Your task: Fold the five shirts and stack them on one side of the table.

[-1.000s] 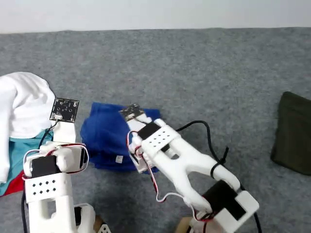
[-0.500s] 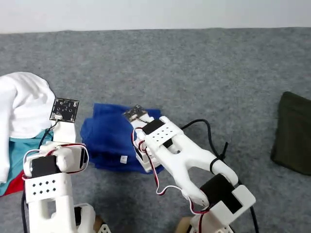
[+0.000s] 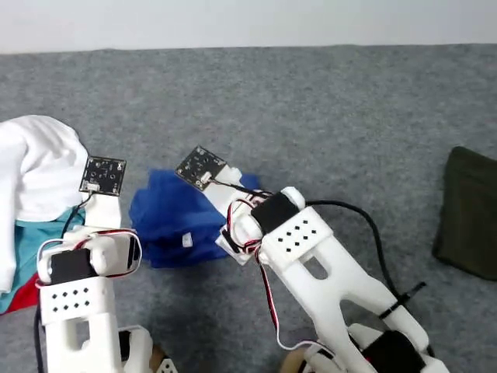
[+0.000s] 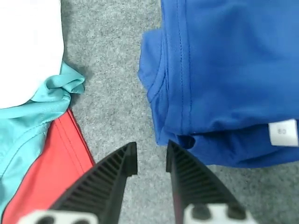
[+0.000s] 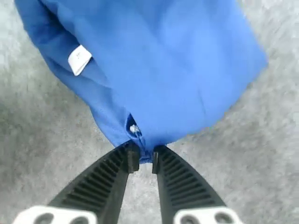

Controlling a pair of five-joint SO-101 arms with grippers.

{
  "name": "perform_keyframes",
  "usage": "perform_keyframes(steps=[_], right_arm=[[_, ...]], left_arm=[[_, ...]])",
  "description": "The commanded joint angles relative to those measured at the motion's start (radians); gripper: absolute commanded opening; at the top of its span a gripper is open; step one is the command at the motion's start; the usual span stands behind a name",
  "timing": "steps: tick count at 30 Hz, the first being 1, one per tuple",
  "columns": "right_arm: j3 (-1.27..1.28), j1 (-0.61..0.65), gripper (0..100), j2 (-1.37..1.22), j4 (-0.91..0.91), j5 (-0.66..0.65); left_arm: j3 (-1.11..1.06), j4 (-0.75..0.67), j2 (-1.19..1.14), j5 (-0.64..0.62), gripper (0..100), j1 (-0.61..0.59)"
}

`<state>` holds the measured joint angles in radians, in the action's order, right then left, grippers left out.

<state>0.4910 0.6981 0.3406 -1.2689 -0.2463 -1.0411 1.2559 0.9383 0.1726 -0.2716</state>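
Clenching edge of half-hidden blue shirt (image 3: 167,214), right pincer (image 5: 144,158); left pincer (image 4: 152,156) ajar, empty.

The high camera looks down from far above the blue shirt (image 3: 167,217); both wrist cameras face down close over that shirt's edges, the part all three share
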Motion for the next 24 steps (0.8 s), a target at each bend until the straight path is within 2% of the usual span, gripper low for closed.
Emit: perform_keyframes(steps=[1, 9, 14, 20, 24], right_arm=[[-0.025, -0.015, 5.4, 0.012, -0.051, -0.015], [-0.025, -0.176, 5.3, -0.183, -0.033, -0.023], [-0.025, -0.26, 1.7, -0.265, 0.002, -0.163], [-0.026, -0.206, 4.2, -0.231, -0.008, -0.193], [-0.031, -0.108, 15.3, -0.173, -0.071, -0.187]], left_arm=[[0.074, -0.038, 0.018, -0.006, 12, 0.003], [0.076, -0.071, 0.02, -0.003, 12, 0.003], [0.079, -0.063, 0.02, 0.112, 12, -0.052], [0.131, -0.058, 0.012, 0.203, 12, -0.169], [0.136, -0.057, 0.012, 0.235, 12, -0.172]])
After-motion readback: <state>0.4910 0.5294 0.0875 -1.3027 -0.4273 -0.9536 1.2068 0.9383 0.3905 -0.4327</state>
